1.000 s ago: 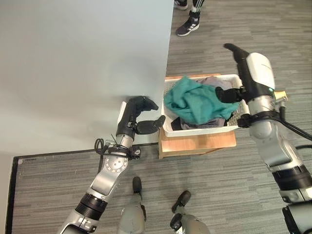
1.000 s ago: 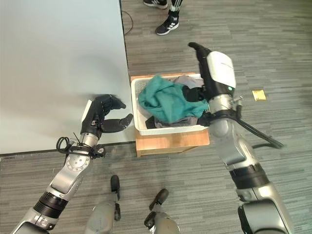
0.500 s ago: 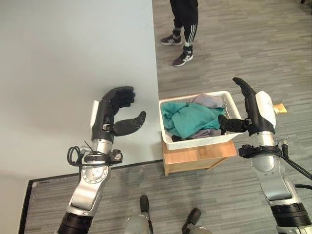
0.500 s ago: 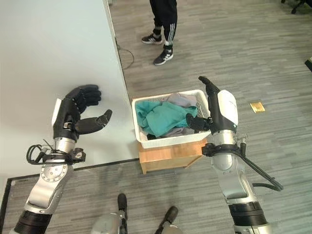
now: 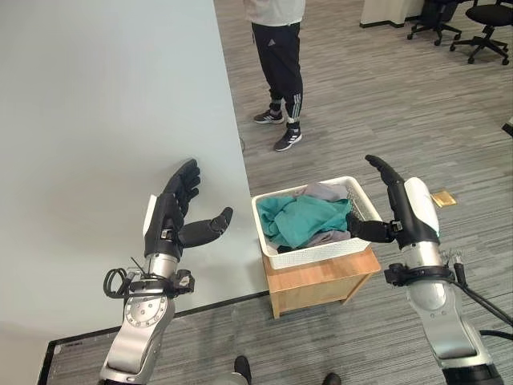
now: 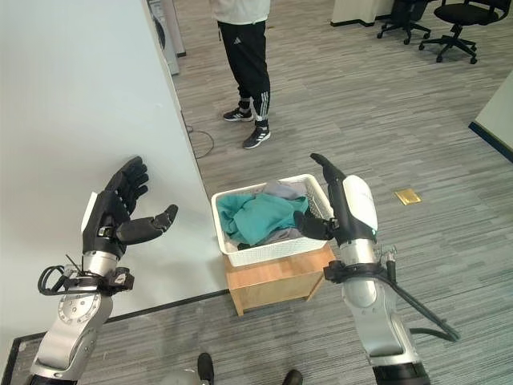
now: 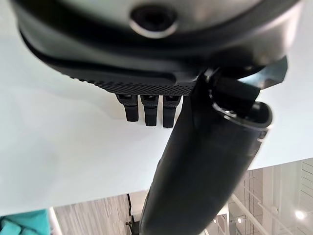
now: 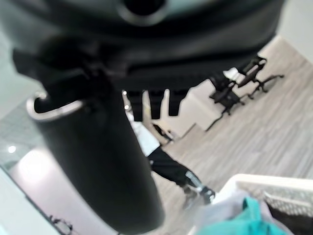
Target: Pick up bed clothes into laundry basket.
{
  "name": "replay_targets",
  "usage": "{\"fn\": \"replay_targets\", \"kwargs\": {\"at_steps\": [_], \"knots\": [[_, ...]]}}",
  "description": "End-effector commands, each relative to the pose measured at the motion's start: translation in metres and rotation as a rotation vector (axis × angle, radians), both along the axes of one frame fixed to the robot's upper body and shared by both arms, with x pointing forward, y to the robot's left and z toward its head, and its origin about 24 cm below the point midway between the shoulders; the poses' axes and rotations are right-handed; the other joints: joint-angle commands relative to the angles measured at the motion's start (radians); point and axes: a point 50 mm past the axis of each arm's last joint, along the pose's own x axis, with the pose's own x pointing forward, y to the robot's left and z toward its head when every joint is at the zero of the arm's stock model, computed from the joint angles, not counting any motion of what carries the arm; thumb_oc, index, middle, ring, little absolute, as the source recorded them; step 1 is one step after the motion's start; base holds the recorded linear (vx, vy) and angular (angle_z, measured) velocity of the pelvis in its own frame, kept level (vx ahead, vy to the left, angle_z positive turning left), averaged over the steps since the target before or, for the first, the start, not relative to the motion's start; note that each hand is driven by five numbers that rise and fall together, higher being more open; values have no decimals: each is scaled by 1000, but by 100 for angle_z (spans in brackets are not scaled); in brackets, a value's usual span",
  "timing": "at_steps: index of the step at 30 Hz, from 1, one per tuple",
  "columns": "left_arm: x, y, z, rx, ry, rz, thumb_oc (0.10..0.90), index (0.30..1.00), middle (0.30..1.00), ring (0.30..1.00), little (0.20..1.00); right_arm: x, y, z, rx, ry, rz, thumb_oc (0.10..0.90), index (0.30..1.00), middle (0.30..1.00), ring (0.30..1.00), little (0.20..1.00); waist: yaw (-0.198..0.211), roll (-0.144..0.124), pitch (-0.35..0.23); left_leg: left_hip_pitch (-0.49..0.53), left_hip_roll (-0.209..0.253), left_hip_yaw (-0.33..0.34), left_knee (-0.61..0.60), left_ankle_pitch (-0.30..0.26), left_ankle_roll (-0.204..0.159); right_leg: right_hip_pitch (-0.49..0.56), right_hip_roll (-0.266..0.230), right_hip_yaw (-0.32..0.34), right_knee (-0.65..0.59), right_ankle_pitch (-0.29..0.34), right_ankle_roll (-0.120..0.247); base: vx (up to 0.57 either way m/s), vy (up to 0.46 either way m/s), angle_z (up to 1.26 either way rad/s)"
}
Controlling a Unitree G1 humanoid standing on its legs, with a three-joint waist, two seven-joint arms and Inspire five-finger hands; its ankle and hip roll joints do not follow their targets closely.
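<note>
A white laundry basket sits on a low wooden stand beside the pale wall. Inside it lie a teal cloth and grey clothes. My left hand is raised in front of the wall, fingers straight and thumb out, holding nothing. My right hand is lifted at the basket's right side, fingers straight, thumb pointing toward the basket, holding nothing. The teal cloth also shows past my right hand's thumb in the right wrist view.
A person in dark trousers stands on the grey plank floor beyond the basket. Office chairs stand at the far right. A small yellow item lies on the floor right of the basket.
The camera has tilted up, so the basket sits lower and smaller and the person shows fuller. Both hands have risen and spread away from the basket, the left hand's fingers staying spread.
</note>
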Motion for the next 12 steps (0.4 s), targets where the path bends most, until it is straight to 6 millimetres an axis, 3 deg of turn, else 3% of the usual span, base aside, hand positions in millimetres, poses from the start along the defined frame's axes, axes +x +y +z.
{"fn": "replay_targets", "kwargs": {"at_steps": [1,12], "knots": [[-2,-12,35,-25,-225,-82,800,900,900,900,900,-2,12,44,-23,-253,80,800,900,900,900,900,-12,-17,-123,-17,11,-58,8,-41,-19,134,22,41,13,-252,16,0,0,0],[1,-19,26,8,-179,-132,800,900,900,900,900,-2,14,39,-46,-237,88,800,900,900,900,900,-26,-11,-111,-8,13,-46,2,-40,-19,132,25,46,13,-239,16,1,-6,-3]]}}
